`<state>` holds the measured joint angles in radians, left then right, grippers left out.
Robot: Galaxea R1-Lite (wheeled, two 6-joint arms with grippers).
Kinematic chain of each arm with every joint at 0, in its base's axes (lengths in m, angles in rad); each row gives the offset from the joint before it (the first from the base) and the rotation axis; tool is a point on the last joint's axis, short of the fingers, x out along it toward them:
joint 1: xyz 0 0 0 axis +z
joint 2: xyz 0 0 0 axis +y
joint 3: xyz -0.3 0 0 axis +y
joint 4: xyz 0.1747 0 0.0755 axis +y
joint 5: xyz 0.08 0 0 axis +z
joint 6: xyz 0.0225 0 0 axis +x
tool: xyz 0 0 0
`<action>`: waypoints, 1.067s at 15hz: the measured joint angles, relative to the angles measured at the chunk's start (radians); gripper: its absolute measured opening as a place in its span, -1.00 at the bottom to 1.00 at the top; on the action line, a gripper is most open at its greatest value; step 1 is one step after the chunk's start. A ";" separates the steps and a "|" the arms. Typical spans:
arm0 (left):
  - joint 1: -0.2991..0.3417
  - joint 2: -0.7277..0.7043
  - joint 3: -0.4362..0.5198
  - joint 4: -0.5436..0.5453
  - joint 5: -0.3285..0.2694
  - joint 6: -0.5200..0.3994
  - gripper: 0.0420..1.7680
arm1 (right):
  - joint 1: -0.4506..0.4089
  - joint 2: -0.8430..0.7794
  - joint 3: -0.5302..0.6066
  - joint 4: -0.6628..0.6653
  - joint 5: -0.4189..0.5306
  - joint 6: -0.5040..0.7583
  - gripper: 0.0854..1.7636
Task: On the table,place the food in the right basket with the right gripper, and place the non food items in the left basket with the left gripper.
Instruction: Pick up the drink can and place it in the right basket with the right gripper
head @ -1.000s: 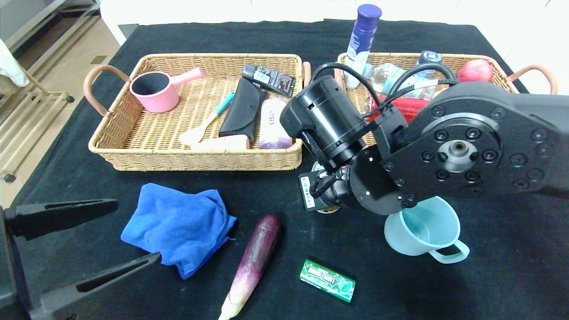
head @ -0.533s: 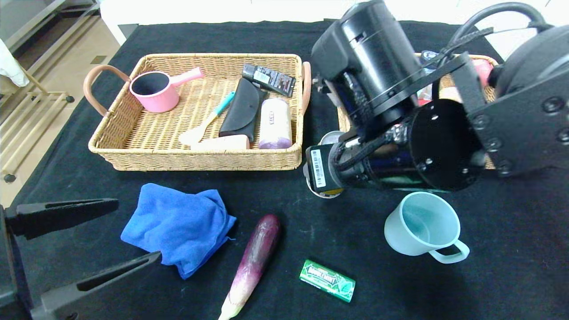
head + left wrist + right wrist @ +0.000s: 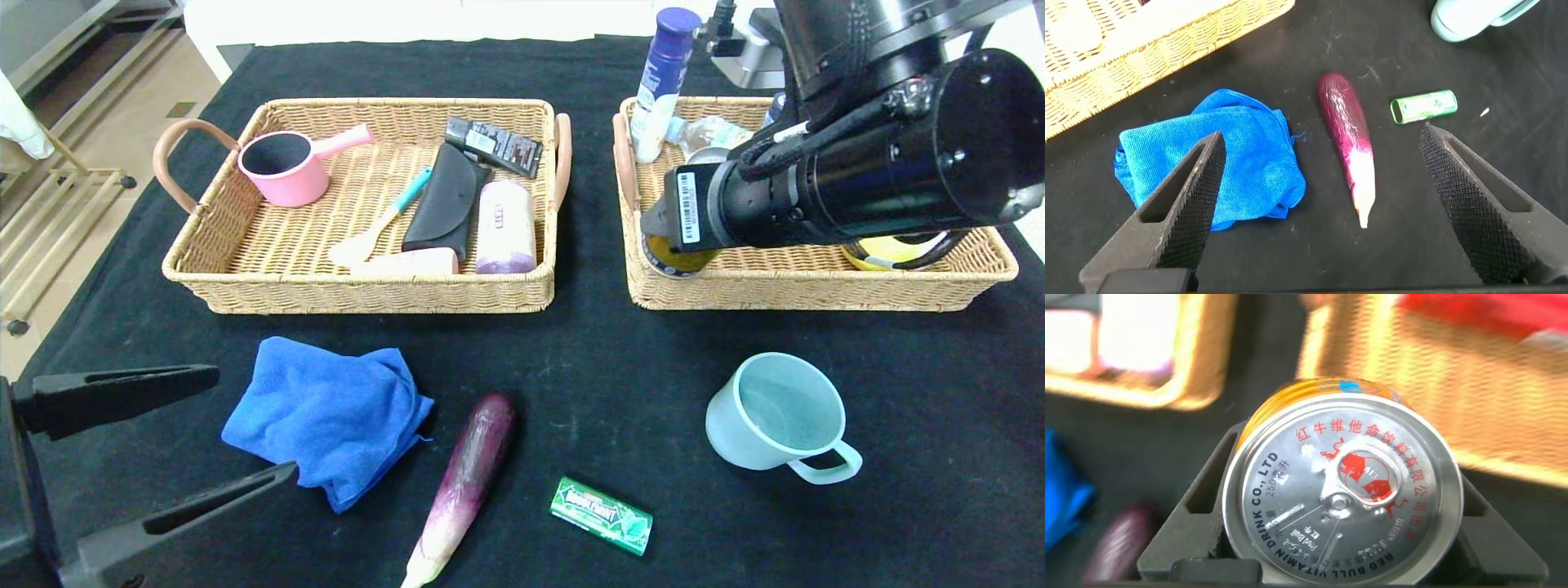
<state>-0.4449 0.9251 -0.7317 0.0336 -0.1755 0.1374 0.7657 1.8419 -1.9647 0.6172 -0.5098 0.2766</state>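
Drink can point(image 3: 1343, 502) — clamped in right claw point(image 3: 671, 245) over right basket point(image 3: 816, 286); left claw point(image 3: 1323, 204) gapes wide.

Right tool point(image 3: 665, 245) over the right basket's point(image 3: 816, 290) near-left corner holding a drink can point(image 3: 676, 260), left tool point(image 3: 155, 437) open low at the counter's point(image 3: 571, 367) near-left, blue cloth point(image 3: 326, 416), eggplant point(image 3: 467, 478), green gum pack point(image 3: 602, 515), pale mug point(image 3: 775, 420) on the counter

Eggplant and gum pack on table point(image 3: 620, 384) mid-front, right basket point(image 3: 816, 290) crowded (bottles, arm overhead), near-left corner free
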 joint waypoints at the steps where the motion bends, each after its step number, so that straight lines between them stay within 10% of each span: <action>1: 0.000 0.001 0.000 0.000 0.000 0.000 0.94 | -0.022 -0.002 0.001 -0.002 0.000 -0.011 0.33; 16: 0.000 -0.004 0.000 0.000 0.000 0.009 0.94 | -0.204 0.084 0.008 -0.147 0.003 -0.053 0.33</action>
<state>-0.4449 0.9206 -0.7313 0.0336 -0.1755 0.1466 0.5613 1.9257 -1.9566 0.4704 -0.5066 0.2232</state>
